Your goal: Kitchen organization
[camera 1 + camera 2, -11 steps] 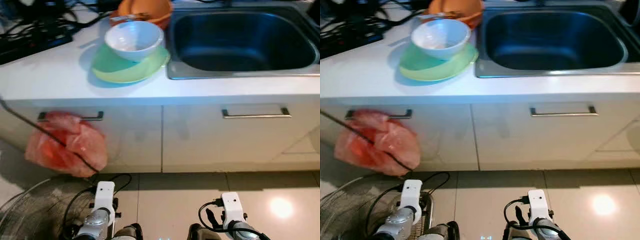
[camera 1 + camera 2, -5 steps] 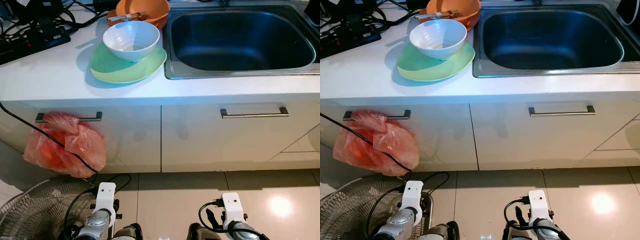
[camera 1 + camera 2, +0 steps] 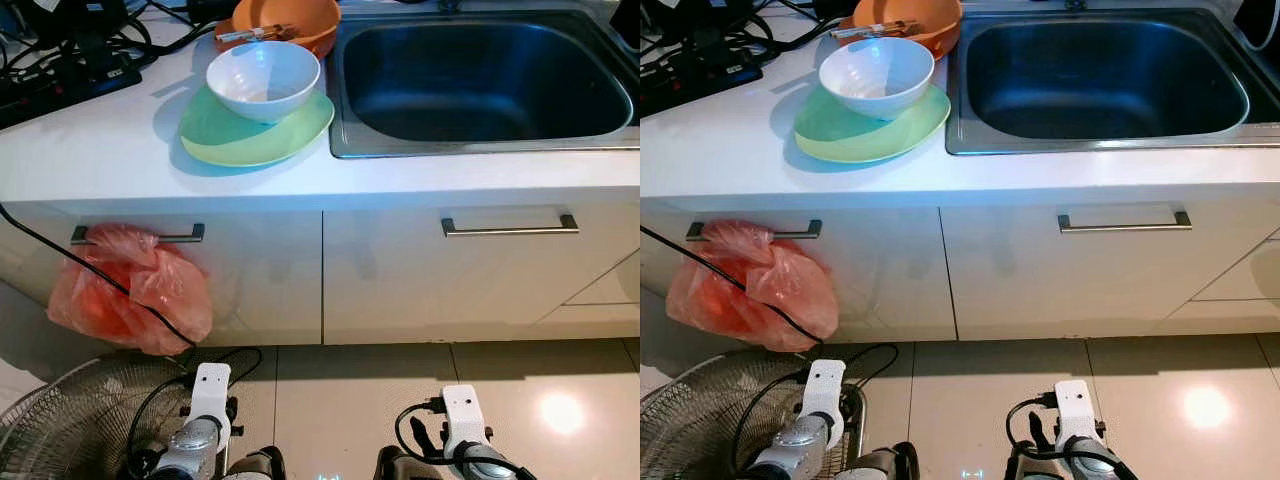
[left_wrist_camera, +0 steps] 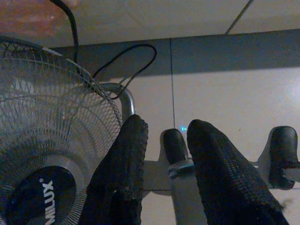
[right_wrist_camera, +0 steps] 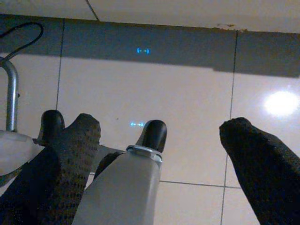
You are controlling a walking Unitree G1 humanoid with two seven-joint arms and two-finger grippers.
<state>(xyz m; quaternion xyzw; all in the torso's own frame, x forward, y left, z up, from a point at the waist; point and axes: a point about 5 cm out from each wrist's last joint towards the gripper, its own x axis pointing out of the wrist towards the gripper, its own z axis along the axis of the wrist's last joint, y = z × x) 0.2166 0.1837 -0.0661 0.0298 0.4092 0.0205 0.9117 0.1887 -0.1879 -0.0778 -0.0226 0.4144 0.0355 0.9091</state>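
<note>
A white kitchen surface (image 3: 100,150) runs across the far side, its steel sink (image 3: 480,85) on the right. Left of the sink a white bowl (image 3: 263,78) sits on a green plate (image 3: 250,135), an orange bowl (image 3: 285,20) just beyond. Both arms hang low over the tiled floor (idle): the left end effector (image 4: 161,164) has its fingers slightly parted, the right end effector (image 5: 159,159) spread wide, both gripping nothing.
</note>
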